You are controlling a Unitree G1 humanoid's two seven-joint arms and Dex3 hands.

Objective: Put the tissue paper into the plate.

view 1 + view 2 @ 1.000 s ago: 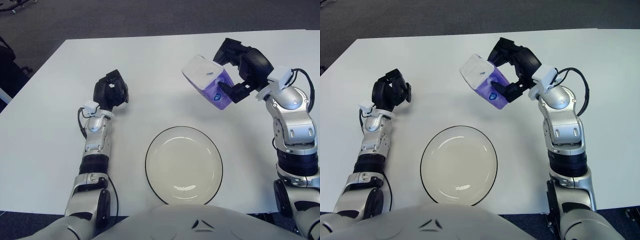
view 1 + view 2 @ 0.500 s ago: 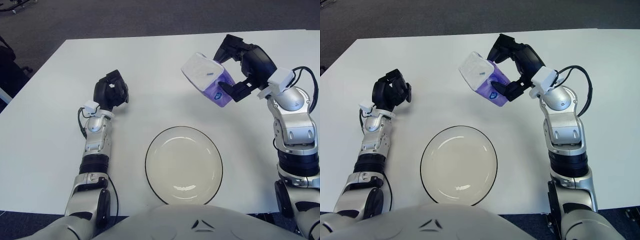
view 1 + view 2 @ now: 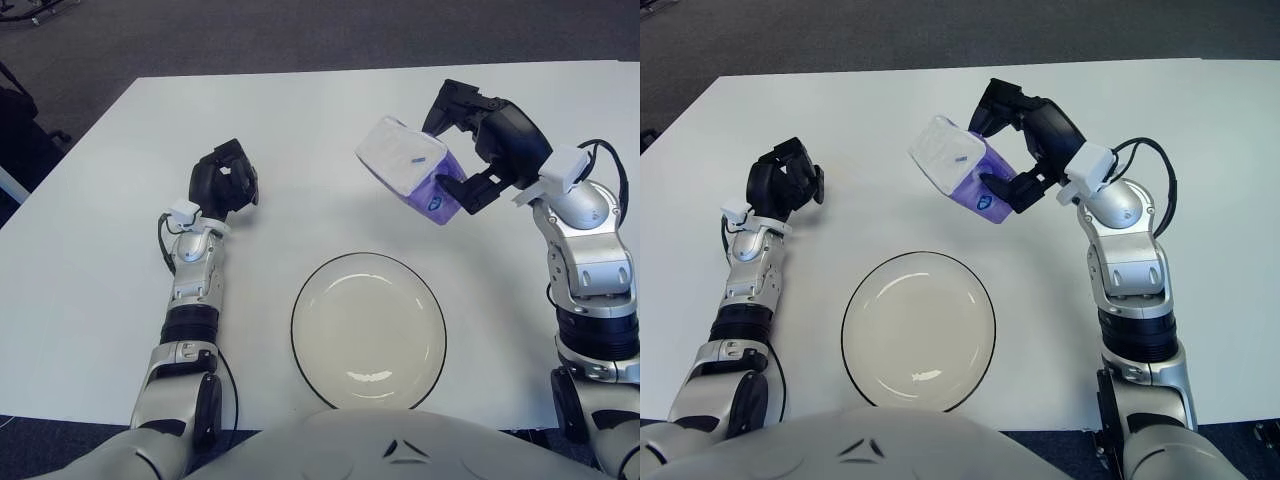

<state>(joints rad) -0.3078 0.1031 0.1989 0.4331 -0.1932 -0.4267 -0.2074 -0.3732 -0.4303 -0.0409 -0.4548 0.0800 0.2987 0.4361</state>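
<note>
Left eye view and right eye view are both filled at the near edge by the robot's grey torso. Just beyond it, the plate (image 3: 368,331) is seen lying flat on the white surface (image 3: 90,260), black-rimmed, cream inside, and with nothing in it.

To the left of the plate, and apart from it, the left hand (image 3: 223,178) is held parked over the surface with its dark fingers curled in on themselves; nothing is grasped by it.

Farther back and to the right, the tissue paper (image 3: 410,168), a soft pack with a white top and a purple lower part, is held up off the surface, tilted, with its white face turned up and to the left. It is gripped by the right hand (image 3: 478,140): 1 finger is hooked over the far upper side and another is pressed against the purple near end.

The pack is judged to be picked up and in carriage, but it hangs beyond the far right rim of the plate, not above its middle. What is left, as far as can be told, is for the pack to be brought toward the robot over the plate, lowered into it, and let go.
</note>
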